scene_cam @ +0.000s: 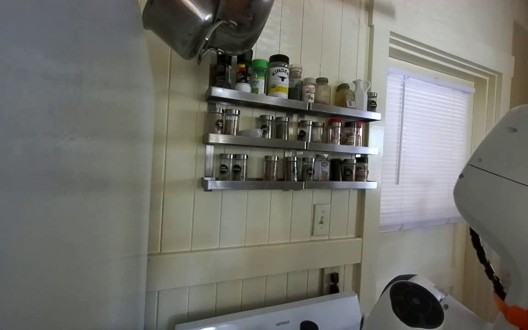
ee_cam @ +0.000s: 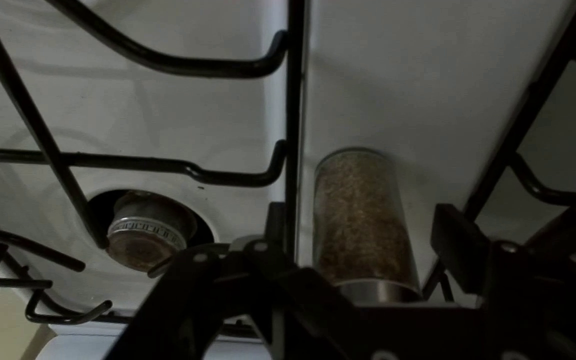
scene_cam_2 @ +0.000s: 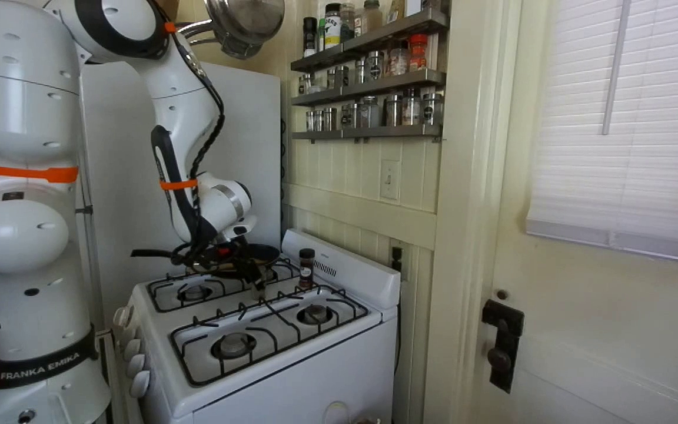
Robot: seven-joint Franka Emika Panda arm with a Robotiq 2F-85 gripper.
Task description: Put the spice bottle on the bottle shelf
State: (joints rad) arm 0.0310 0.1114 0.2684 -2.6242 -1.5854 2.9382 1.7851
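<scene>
Spice bottle [ee_cam: 360, 210]: standing on the stovetop [ee_cam: 408, 90] between burner grates [ee_cam: 295, 105].
Pincer [ee_cam: 360, 230]: spread around it, gaps both sides.
Bottle shelf [scene_cam: 255, 184]: on the wall [scene_cam: 257, 215], holding jars [scene_cam: 271, 169].

Bottle shelf [scene_cam: 282, 143] in satiny metal, stove [scene_cam_2: 292, 374] smooth and glossy — spice bottle [ee_cam: 363, 225] apparently glass, though dimly seen.

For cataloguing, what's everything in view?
spice bottle: one, brown-filled, between grates
bottle shelf: one, silver, on wall
jars: over twenty, mixed, on shelf
pots: count unclear, silver, near shelf
stove: one, white, below shelf
grates: two, black, on stove
pan: one, black, on stove
other bottle: one, dark, stove's back
switch: one, cream, on wall
plugs: count unclear, black, below switch
blind: one, white, on door
handle: one, black, on door
likely fridge: one, white, behind arm
arm: one, white, over stove
tool: one, black, open around spice bottle
</scene>
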